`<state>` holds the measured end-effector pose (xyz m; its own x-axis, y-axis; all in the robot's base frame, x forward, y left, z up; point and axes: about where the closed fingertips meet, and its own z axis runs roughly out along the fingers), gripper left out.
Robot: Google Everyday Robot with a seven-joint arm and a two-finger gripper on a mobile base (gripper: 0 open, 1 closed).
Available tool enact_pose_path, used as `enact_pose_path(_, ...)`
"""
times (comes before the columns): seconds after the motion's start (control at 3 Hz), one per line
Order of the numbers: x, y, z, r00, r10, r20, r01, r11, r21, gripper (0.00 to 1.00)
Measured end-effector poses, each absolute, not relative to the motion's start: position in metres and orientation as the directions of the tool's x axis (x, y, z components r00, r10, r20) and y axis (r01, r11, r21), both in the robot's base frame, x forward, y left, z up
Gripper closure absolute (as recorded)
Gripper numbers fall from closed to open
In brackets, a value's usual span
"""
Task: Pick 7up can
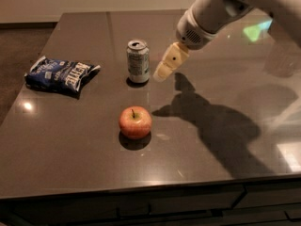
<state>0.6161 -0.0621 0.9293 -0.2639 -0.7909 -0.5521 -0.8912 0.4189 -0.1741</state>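
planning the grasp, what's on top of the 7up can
Nothing sits on the pale green aluminium 7up can; its pull-tab top shows bare. The beige pincer hangs beside it. Contents are hidden.
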Motion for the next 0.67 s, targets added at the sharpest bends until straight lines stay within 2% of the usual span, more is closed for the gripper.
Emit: enact_pose_path(0.67,0.655,-0.014,0.907,-0.278,-0.763,-0.584,-0.9,0.419,-0.119,0.0)
